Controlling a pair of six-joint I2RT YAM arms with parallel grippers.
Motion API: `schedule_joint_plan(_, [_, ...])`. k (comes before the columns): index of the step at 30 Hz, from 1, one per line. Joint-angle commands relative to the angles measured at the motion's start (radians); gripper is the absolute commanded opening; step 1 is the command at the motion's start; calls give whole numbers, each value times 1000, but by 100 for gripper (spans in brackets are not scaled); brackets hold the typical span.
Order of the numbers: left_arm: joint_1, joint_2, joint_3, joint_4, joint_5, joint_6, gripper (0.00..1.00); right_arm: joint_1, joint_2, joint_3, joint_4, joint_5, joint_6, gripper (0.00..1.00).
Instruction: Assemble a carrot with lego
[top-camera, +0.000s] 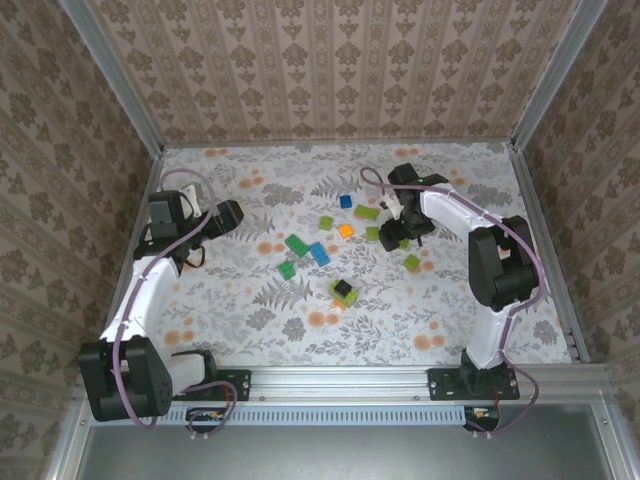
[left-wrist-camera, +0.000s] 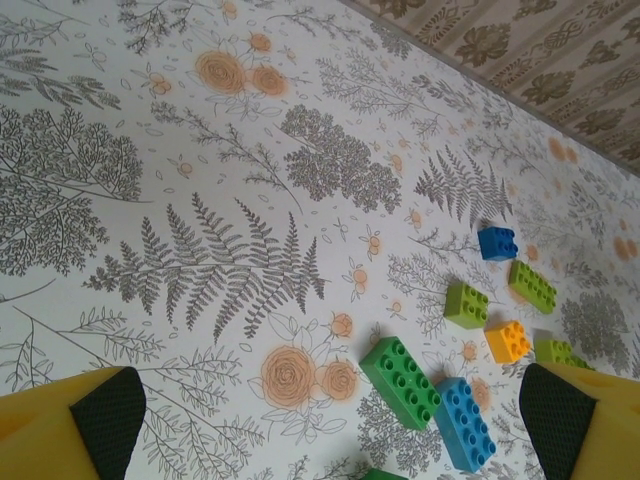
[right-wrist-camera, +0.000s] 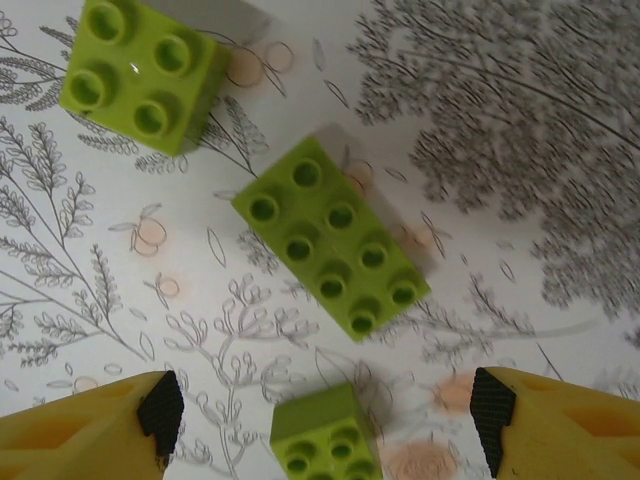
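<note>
Loose lego bricks lie mid-table: blue (top-camera: 345, 201), lime (top-camera: 366, 213), orange (top-camera: 346, 230), dark green (top-camera: 297, 244). A small stack (top-camera: 343, 291) has a black brick on top of lime and orange. My right gripper (top-camera: 402, 238) hangs open just above the table. Its yellow fingers (right-wrist-camera: 90, 430) straddle a small lime brick (right-wrist-camera: 325, 435) without touching it. A lime eight-stud brick (right-wrist-camera: 330, 240) and a lime four-stud brick (right-wrist-camera: 140, 75) lie just beyond. My left gripper (top-camera: 238, 214) is open and empty, left of the bricks. Ahead of it lie a dark green brick (left-wrist-camera: 400, 380) and a blue brick (left-wrist-camera: 463, 422).
Patterned walls stand behind and at both sides, with a metal rail (top-camera: 350, 380) along the near edge. A lime brick (top-camera: 411, 263) lies right of the cluster. Bare floral tabletop (top-camera: 230, 310) spreads on the near left.
</note>
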Motion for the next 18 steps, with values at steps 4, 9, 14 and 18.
schedule_joint_plan(4, [-11,4,41,-4,-15,29,100,-2,62,88,-15,-29,-101,79])
schedule_joint_plan(9, [-11,8,43,-7,-18,31,100,-9,113,120,-37,-40,-132,79])
schedule_joint_plan(14, [-11,14,47,-9,-18,32,100,-20,162,135,-33,-54,-148,79])
schedule_joint_plan(18, [-11,22,51,-10,-19,34,100,-22,181,140,-24,-53,-148,78])
